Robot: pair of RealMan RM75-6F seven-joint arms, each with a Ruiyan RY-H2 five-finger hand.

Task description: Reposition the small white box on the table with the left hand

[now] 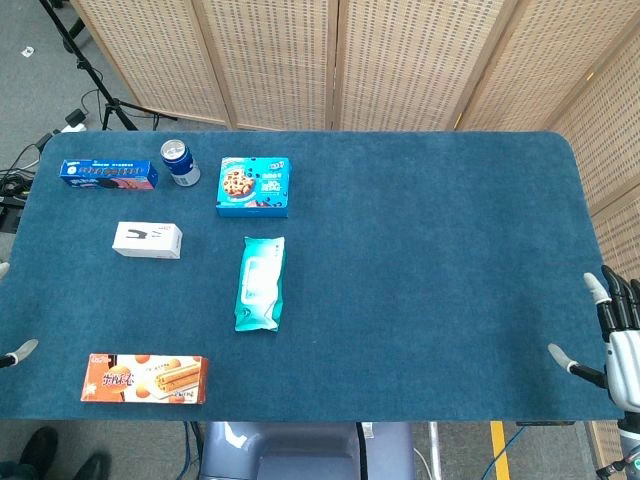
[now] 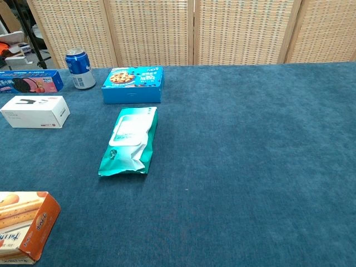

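Observation:
The small white box (image 1: 147,240) lies flat on the blue table (image 1: 430,250) at the left, with a dark print on its top; the chest view shows the same white box (image 2: 34,111) at the left edge. Of my left hand (image 1: 18,351) only two fingertips show at the left border of the head view, set apart, holding nothing, well in front of and left of the box. My right hand (image 1: 615,335) hangs off the table's front right corner, its fingers spread and empty. Neither hand appears in the chest view.
Behind the white box lie a long blue cookie pack (image 1: 108,175) and a blue can (image 1: 180,162). A blue cookie box (image 1: 254,186) and a teal wipes pack (image 1: 261,283) sit to its right. An orange biscuit box (image 1: 146,379) lies at the front left.

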